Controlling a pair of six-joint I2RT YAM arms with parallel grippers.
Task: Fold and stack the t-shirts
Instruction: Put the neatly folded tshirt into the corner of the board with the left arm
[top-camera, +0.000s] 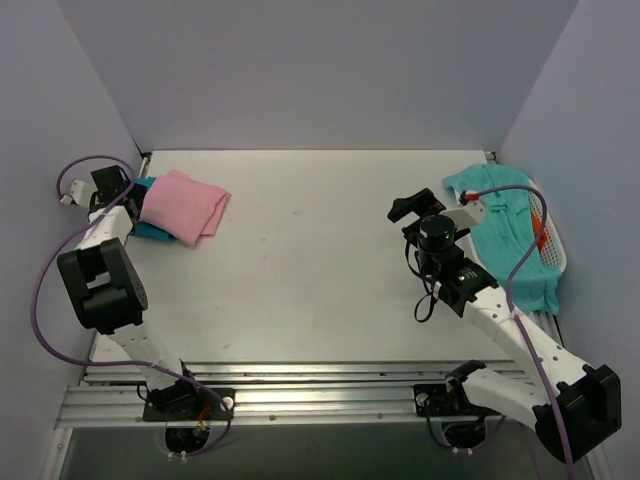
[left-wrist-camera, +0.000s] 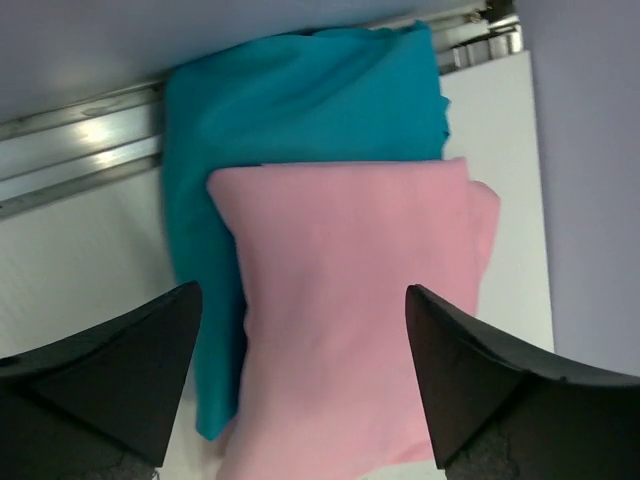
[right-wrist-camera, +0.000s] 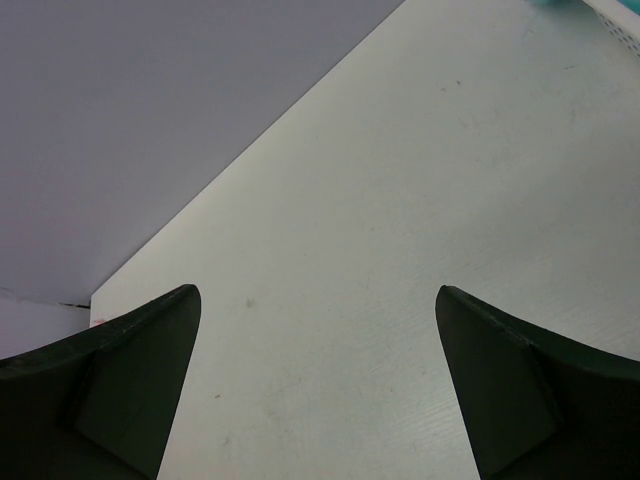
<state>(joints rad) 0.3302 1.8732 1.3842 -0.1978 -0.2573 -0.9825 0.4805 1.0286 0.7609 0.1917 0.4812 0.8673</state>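
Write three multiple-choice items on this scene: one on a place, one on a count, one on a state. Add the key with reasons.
1. Where does the pink t-shirt lie?
A) at the near right corner
B) on the teal t-shirt
C) between the arm bases

2. How many t-shirts lie at the far left of the table?
A) one
B) two
C) three

3. The right gripper is
A) open and empty
B) shut on cloth
C) shut on nothing

Key:
1 B, as pink overlaps teal in the left wrist view.
2 B, as only the pink and teal ones lie there.
3 A, as its fingers stand apart over bare table.
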